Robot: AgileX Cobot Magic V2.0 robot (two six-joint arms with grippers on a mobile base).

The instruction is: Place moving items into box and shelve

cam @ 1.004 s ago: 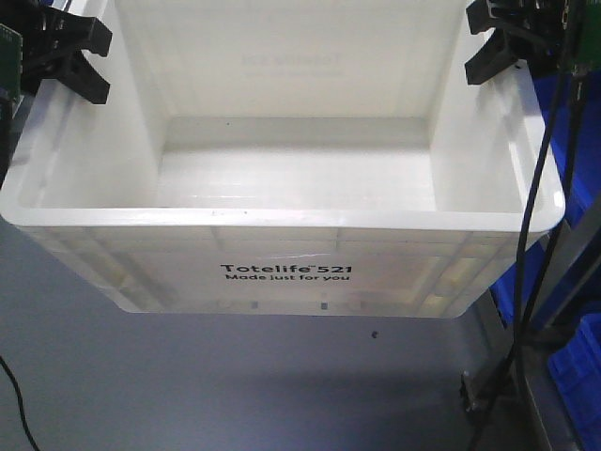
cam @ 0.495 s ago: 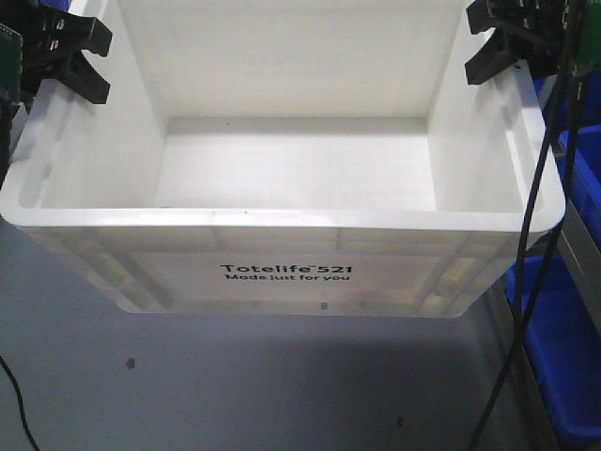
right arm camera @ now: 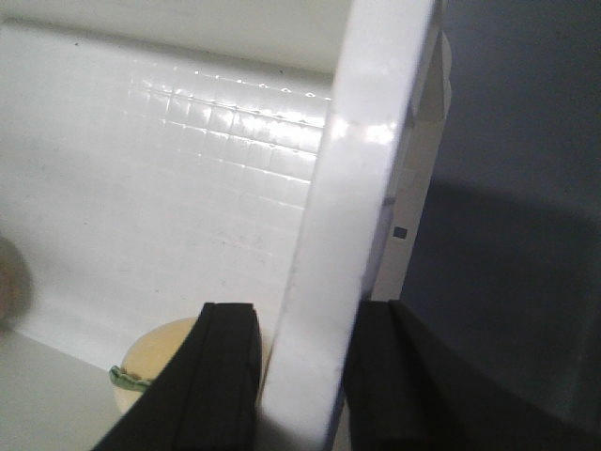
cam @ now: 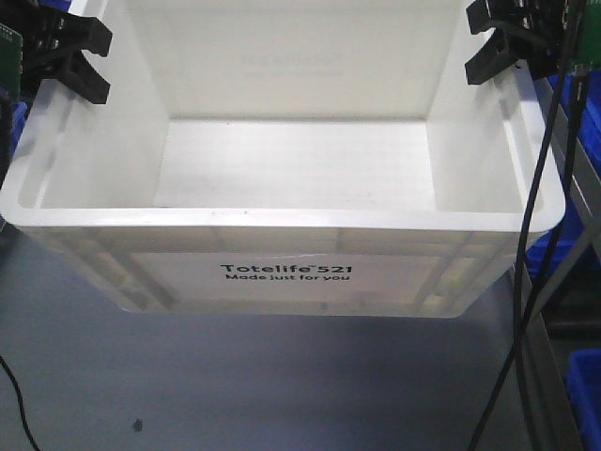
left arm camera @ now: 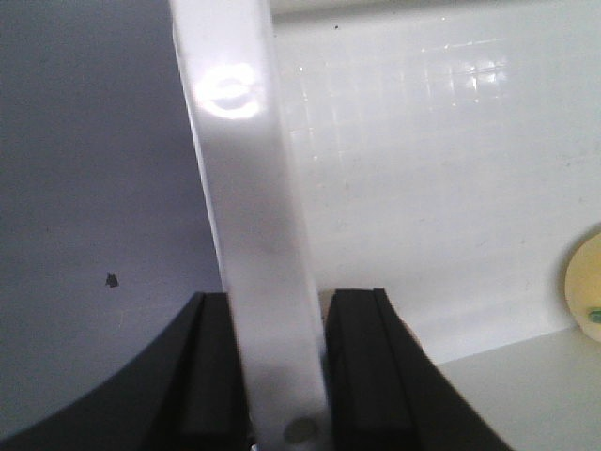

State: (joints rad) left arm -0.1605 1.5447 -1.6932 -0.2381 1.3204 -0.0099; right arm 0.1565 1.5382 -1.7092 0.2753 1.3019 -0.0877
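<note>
Currently: box gripped at both side rims. Left gripper clamped on left rim, one finger each side of wall. Right gripper clamped likewise on right rim. Front wall print reads "Totelife 521 / Made just for you". Yellow-orange plush toy with green leaf lies inside box, against right wall. Blue bins right of box.

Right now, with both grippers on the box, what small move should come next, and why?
Probably carry the box onward, level, with both grips shut. The left gripper and right gripper each clamp a side wall, the yellow toy lies inside, and grey floor shows beneath the box, so it seems lifted; tilting could roll the toy.
</note>
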